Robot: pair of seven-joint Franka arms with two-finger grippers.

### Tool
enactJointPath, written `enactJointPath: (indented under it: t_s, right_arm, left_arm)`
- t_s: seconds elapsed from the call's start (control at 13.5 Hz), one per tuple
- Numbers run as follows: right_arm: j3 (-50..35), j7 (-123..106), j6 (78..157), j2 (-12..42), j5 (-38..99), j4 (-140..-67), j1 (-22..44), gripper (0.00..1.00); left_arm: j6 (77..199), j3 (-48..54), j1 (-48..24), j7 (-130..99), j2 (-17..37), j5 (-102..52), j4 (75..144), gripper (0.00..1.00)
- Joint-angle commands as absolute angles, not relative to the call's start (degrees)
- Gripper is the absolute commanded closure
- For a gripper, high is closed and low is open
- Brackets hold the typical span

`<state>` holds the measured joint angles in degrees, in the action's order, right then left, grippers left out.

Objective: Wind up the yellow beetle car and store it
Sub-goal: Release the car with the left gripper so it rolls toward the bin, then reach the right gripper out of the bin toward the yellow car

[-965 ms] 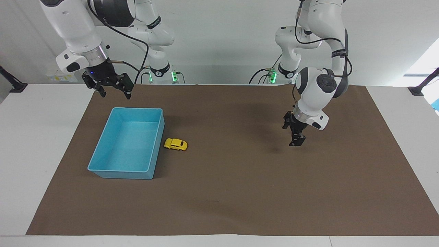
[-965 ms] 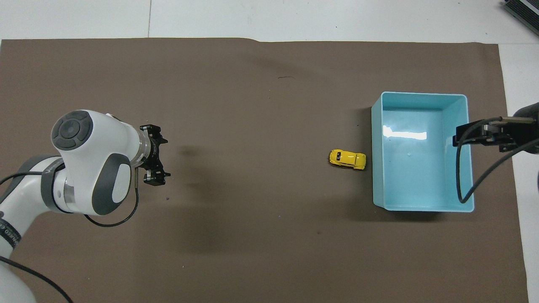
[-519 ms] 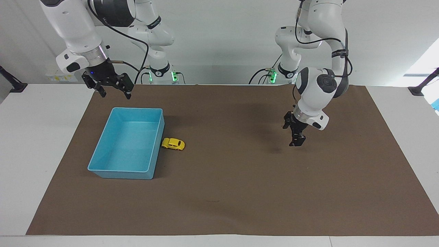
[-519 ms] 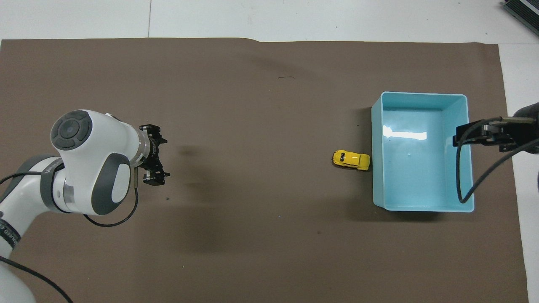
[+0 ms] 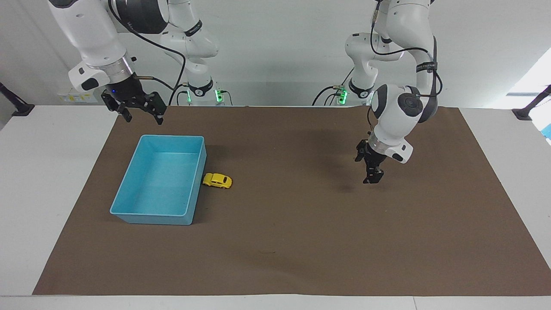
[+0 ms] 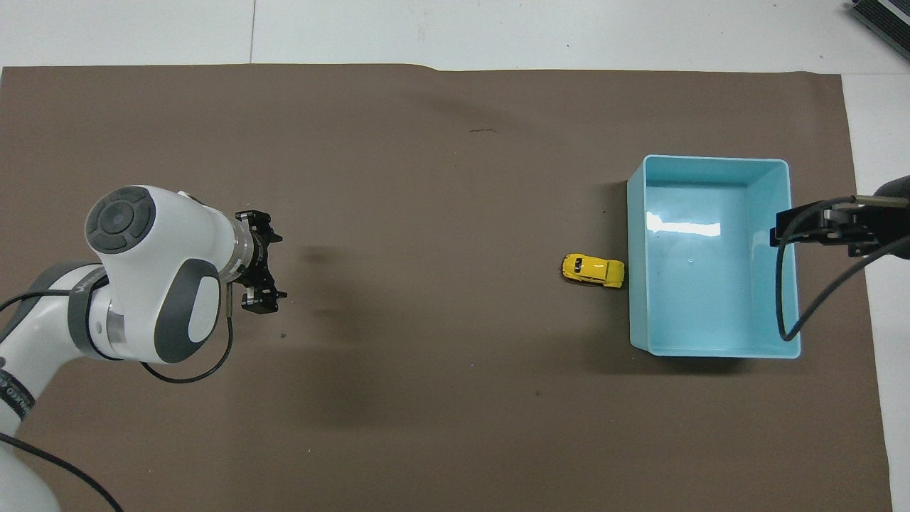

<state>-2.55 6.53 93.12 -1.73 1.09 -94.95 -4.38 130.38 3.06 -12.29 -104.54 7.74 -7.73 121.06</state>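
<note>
A white table (image 5: 51, 181) against a pale wall carries a wide brown mat (image 5: 301, 224) that covers most of its top.

The right gripper (image 5: 140, 113) hangs with its two fingers (image 5: 160, 116) spread apart and nothing between them, up in the air over the blue bin (image 5: 129, 215). Its arm descends from the upper corner at the right arm's end of the table, a black cable looping from the wrist.

The left gripper (image 5: 372, 176) points down over bare mat toward the left arm's end; its fingers are spread apart. It holds nothing and casts a faint shadow on the mat below.

The yellow beetle car (image 5: 217, 181) stands on its wheels on the mat, touching the bin's outer wall on the side facing the left arm's end. In the overhead view the car (image 6: 593, 270) lies against the bin's wall (image 6: 629, 270), well apart from both grippers.
</note>
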Motion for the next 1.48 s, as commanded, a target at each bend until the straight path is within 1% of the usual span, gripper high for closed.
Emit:
enactJointPath:
  t_s: [0.0, 0.22, 0.37, 0.52, 0.82, 0.96, 1.04, 1.26, 1.41]
  right_arm:
    - [-3.3, 5.3, 92.6, -2.5, 1.7, -95.5, -4.6, 0.0]
    - [-3.6, 5.0, 93.7, -2.4, 1.7, -95.5, -4.4, 0.0]
    - [-3.9, 5.0, 92.7, -0.7, 1.1, -94.8, -4.0, 0.0]
    - [-3.8, 5.0, 91.8, 1.0, 0.9, -92.0, -3.0, 0.0]
    - [-3.9, 6.3, 93.0, 3.8, 0.7, -91.6, -1.9, 0.0]
    - [-3.8, 11.5, 94.6, 4.6, 1.1, -91.6, -0.9, 0.0]
    - [-3.9, 14.3, 96.4, 4.7, 1.1, -92.9, -0.4, 0.0]
    - [-3.9, 23.2, 97.7, 5.1, 1.1, -94.3, 1.0, 0.0]
    - [-3.9, 31.2, 98.2, 4.8, 1.6, -96.2, 2.1, 0.0]
  left_arm:
    - [129.5, 3.5, -11.3, -103.9, 8.2, -7.1, 120.1, 0.0]
    - [129.3, 3.5, -11.3, -103.9, 8.5, -7.0, 119.2, 0.0]
    - [129.0, 3.5, -11.3, -104.0, 8.6, -7.0, 118.4, 0.0]
    - [128.8, 3.4, -11.3, -104.1, 7.4, -7.0, 118.0, 0.0]
    - [128.6, 3.4, -10.2, -104.0, 6.0, -7.0, 116.6, 0.0]
    - [127.4, 3.4, -9.0, -103.7, 4.8, -7.0, 115.5, 0.0]
    - [126.6, 3.4, -8.4, -103.6, 4.0, -7.0, 115.2, 0.0]
    - [124.6, 3.4, -7.0, -101.4, 2.0, -7.0, 115.0, 0.0]
    - [120.6, 3.3, -6.2, -96.1, 1.1, -7.0, 115.1, 0.0]
